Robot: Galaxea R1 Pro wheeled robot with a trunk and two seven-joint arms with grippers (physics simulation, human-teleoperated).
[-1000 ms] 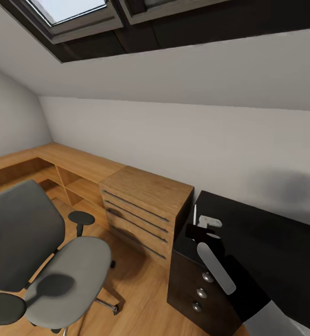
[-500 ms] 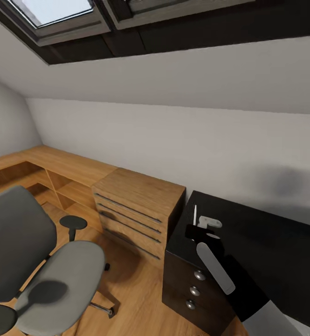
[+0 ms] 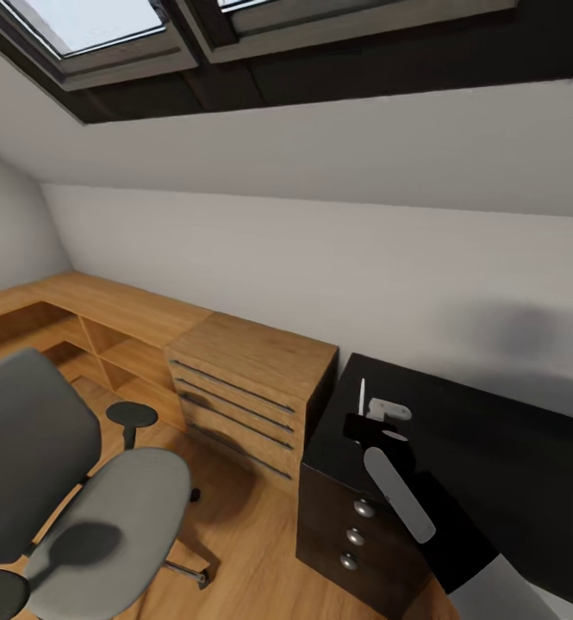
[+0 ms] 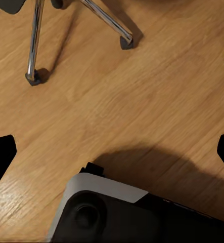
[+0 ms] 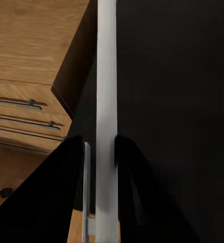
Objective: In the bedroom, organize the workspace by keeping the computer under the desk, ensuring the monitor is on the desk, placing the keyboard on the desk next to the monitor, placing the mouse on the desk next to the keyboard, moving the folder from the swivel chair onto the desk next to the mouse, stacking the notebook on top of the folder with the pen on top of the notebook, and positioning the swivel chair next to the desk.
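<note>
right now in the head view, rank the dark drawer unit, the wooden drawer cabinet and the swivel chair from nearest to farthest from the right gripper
Measured from the right gripper, which holds the pen over the desk:
1. Dark three-drawer unit: directly below the gripper, under the desk's end.
2. Wooden drawer cabinet: beside the desk, to the left.
3. Swivel chair: farthest, out on the floor at the far left.

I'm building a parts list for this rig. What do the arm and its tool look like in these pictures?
In the head view the right arm is matte black with a pale grey oblong panel along the forearm and a light grey segment nearer the body. The right tool is black with small white-grey pieces at its tip. In the right wrist view its fingers are plain black and tapering. No cables or markings show.
</note>
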